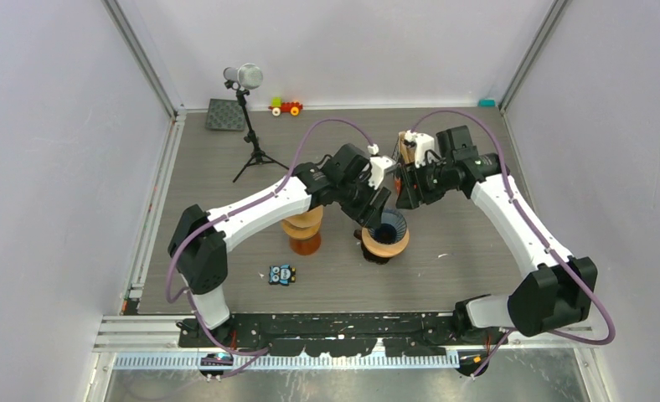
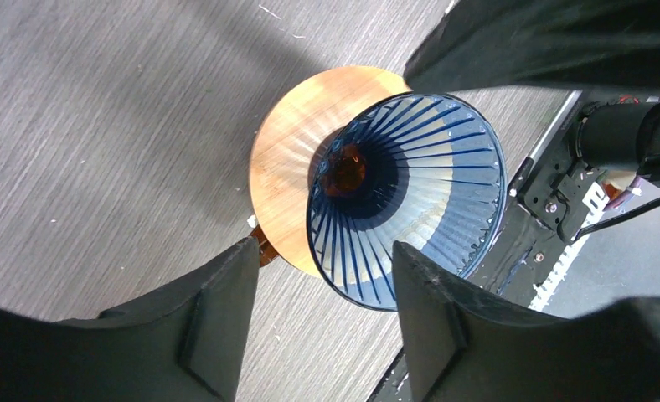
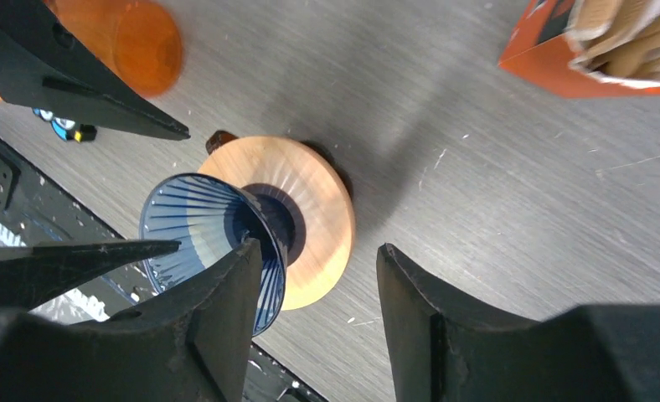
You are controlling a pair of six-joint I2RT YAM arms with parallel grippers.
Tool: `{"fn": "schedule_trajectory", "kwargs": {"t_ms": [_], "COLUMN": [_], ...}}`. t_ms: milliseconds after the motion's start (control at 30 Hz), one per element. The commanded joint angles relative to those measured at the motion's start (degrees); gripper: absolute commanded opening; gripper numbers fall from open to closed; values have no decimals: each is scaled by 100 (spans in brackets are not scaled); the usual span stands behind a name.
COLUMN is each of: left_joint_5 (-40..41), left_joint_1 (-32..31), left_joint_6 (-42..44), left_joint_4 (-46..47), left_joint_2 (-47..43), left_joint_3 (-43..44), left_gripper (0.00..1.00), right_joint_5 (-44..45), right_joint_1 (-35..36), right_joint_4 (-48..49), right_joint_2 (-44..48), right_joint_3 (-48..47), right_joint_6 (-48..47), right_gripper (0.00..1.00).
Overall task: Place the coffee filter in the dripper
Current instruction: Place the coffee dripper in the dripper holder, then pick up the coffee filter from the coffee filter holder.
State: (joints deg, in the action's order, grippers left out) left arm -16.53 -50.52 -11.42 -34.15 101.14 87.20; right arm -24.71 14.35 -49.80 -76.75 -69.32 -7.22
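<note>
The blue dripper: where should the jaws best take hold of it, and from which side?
Probably the thin rim of the dripper, from above: it stands upright with its mouth open, so one jaw can go inside, one outside.

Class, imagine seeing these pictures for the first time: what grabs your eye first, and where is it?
The blue ribbed dripper on its round wooden base sits at the centre of the top view, with no filter inside. The left hand and right hand hang open over it. An orange box stands behind it.
</note>
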Motion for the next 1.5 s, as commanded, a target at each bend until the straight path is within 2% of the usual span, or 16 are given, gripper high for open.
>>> {"fn": "schedule_trajectory", "kwargs": {"t_ms": [0,67,200,400,567,900,1267,1467], "left_joint_5": [118,124,158,109,69,-7,4,1], "left_joint_1": [92,124,185,235,244,260,293,313], "left_joint_6": [143,174,244,303,387,465,518,534], "left_joint_4": [62,69,66,99,191,269,353,375], "left_joint_2": [-460,-556,-769,-1072,-1295,-1451,-1632,-1704], "left_joint_3": [60,81,168,182,52,-74,-235,-295], "left_gripper": [65,72,75,76,76,76,77,77], "right_joint_5": [-16,78,660,1559,1570,1677,1822,1877], "right_joint_1": [-301,-446,-595,-618,-613,-538,-398,-371], "right_joint_4": [48,125,370,821,983,1292,1420,1434], "right_joint_2": [288,272,129,-465,-1103,-2138,-2373,-2463], "right_joint_3": [-578,-766,-1176,-1728,-2215,-2681,-2657,-2653], "right_joint_6": [82,160,256,320,281,152,91,83], "right_gripper": [60,64,65,56,50,48,40,30]}}
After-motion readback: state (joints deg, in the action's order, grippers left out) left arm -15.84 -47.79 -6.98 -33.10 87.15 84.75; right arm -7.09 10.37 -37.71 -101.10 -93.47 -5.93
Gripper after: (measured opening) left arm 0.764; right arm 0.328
